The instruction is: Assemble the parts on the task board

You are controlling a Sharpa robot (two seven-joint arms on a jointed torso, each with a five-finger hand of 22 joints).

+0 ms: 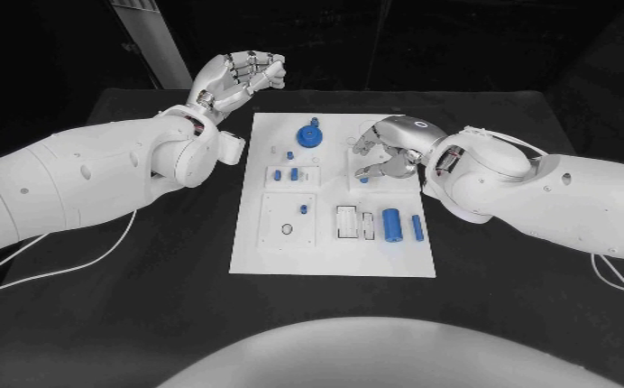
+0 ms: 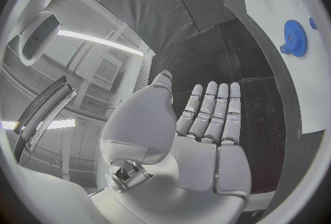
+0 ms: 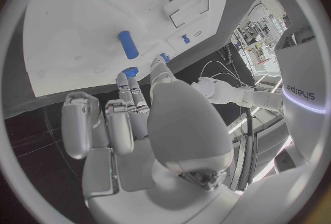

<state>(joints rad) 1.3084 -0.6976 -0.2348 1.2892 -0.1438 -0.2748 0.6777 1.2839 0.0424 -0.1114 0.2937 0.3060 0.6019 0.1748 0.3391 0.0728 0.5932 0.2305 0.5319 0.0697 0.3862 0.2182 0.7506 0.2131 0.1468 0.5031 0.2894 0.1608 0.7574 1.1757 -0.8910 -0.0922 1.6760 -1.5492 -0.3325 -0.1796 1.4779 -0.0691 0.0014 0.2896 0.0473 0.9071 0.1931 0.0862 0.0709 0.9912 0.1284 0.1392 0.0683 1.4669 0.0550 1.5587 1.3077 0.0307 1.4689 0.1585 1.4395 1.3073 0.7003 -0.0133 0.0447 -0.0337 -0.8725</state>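
Looking down from the head camera, you see a flat white rectangular task board (image 1: 332, 253) lying in the middle of a matte black worktop (image 1: 130, 316). Small glossy blue parts sit on it: a round toothed gear (image 1: 308, 136) near the far end, a short thick cylinder (image 1: 391, 223) and a thinner peg (image 1: 417, 227) lying side by side near the board's right edge, and several tiny blue pegs (image 1: 295, 174) standing in raised white blocks at the board's middle.

Your left hand (image 1: 239, 77) is white and jointed, at the end of a smooth white arm. It is raised above the worktop, off the board's far left corner. In the left wrist view its fingers (image 2: 215, 111) lie straight and side by side with the thumb set apart, and it holds nothing.

Your right hand (image 1: 385, 152) hangs over the far right part of the board, fingers curled downward. In the right wrist view its fingertips (image 3: 126, 81) are bunched just above the white surface, close to a small blue piece (image 3: 131, 71), but you cannot tell whether they grip it. A blue peg (image 3: 128, 44) lies just beyond them.
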